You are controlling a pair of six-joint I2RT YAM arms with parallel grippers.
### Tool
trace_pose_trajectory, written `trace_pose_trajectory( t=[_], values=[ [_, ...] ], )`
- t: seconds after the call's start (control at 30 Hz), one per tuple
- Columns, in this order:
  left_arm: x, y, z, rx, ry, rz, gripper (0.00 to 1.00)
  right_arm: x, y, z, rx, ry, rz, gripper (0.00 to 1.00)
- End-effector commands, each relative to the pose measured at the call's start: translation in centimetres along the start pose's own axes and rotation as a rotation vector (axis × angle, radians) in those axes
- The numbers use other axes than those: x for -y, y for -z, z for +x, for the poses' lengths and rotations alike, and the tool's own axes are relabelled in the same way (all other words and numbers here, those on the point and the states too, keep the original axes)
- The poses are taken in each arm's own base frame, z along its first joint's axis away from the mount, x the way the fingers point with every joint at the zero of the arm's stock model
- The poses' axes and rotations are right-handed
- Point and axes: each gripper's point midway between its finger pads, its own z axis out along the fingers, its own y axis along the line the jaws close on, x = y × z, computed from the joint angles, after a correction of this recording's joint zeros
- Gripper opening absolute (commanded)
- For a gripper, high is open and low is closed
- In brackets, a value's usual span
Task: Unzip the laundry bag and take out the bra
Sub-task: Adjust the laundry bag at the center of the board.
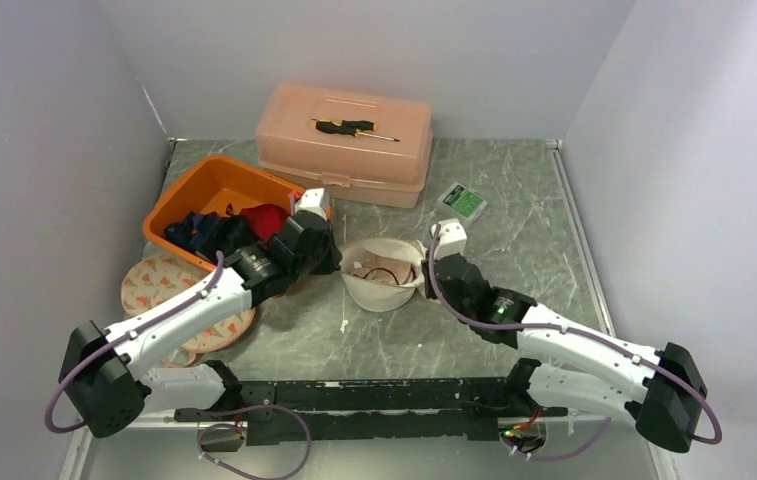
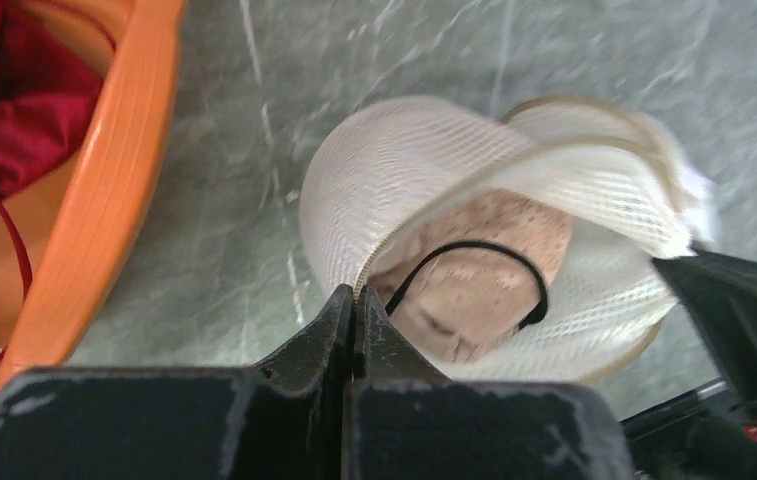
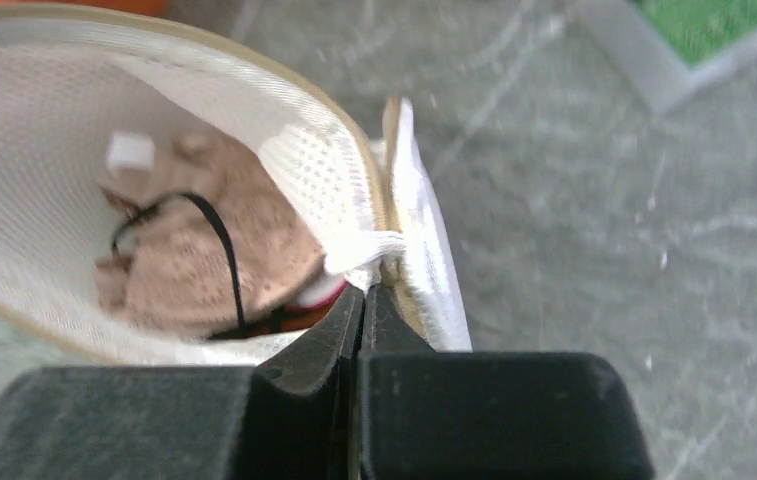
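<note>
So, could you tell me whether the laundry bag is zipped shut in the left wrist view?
No, the laundry bag gapes open, showing the beige bra inside.

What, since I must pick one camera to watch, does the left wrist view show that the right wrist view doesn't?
Left wrist only: the orange bin holding a red garment. Right wrist only: the green-topped box. Both: the open laundry bag with the beige bra inside, plus a shut gripper pinching its zipper edge, the left gripper in one, the right gripper in the other.
</note>
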Motion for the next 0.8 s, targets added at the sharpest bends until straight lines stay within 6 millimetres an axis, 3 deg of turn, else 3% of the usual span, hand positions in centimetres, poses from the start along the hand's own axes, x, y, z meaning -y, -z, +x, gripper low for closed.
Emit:
trace_pose_trajectory(
  t=[0.0,0.17,0.23,0.4,0.57,0.6,0.7,0.77],
  values=[
    [-0.7,-1.1,1.8,-0.019,-0.007,0.013,0.03,1.0,0.6,1.5,0.016,-0.053,0.029,0.00],
    [1.2,0.1,-0.6,0.053,-0.015,0.100,0.03,0.4,1.9,-1.8,0.113,-0.046,0.005,0.00],
    [1.4,0.1,-0.8,0.056,-0.021,0.103,0.03,0.2,2.0,-2.2,0.127,-0.040,-0.001,0.00],
    [0.2,-1.6,2.3,-0.039,-0.014,0.061,0.03,0.4,1.4,1.3,0.061,-0.060,0.001,0.00],
    [0.4,-2.1,5.2,-0.119,0.024,0.117,0.03,0.1,2.5,3.9,0.024,-0.110,-0.047,0.00],
    [0.5,-2.0,5.4,-0.129,0.025,0.124,0.03,0.2,2.8,4.1,0.016,-0.107,-0.054,0.06],
    [0.7,-1.8,6.0,-0.164,0.019,0.135,0.03,0.0,4.0,3.1,0.019,-0.110,-0.078,0.38],
    [0.9,-1.6,6.2,-0.181,0.017,0.146,0.03,0.1,4.7,2.1,0.028,-0.113,-0.084,0.51]
  ],
)
